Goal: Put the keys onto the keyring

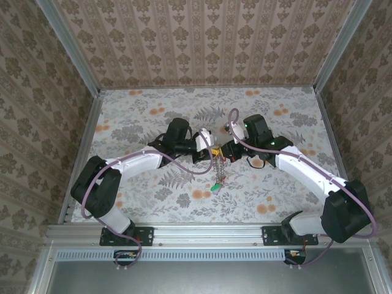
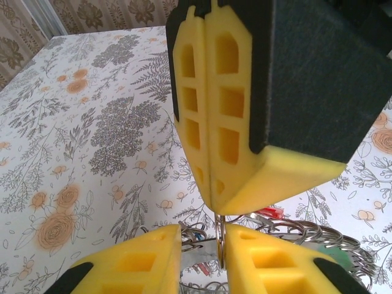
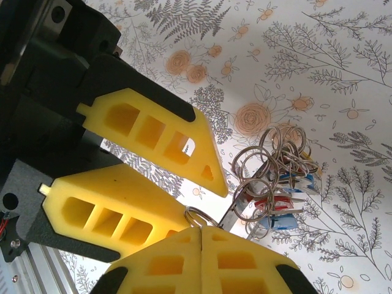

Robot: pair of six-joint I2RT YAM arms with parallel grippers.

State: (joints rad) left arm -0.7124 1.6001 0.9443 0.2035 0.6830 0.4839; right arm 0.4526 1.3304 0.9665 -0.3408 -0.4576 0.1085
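Right wrist — right tool (image 3: 201, 233) pinching keyring (image 3: 269, 205), left tool (image 3: 202, 207) slightly parted.

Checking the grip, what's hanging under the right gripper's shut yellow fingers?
A thin metal ring pokes from the tips of the right gripper; a bunch of metal rings and keys with red and blue tags hangs beneath. The pads cover the ring's pinched part.

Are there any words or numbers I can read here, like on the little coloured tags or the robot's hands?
Nothing here can be read.
Coloured tags on the keyring: any print is too small and blurred to read.
Left gripper and right gripper: plain yellow and black, no lettering.
Table: flower pattern, no words.
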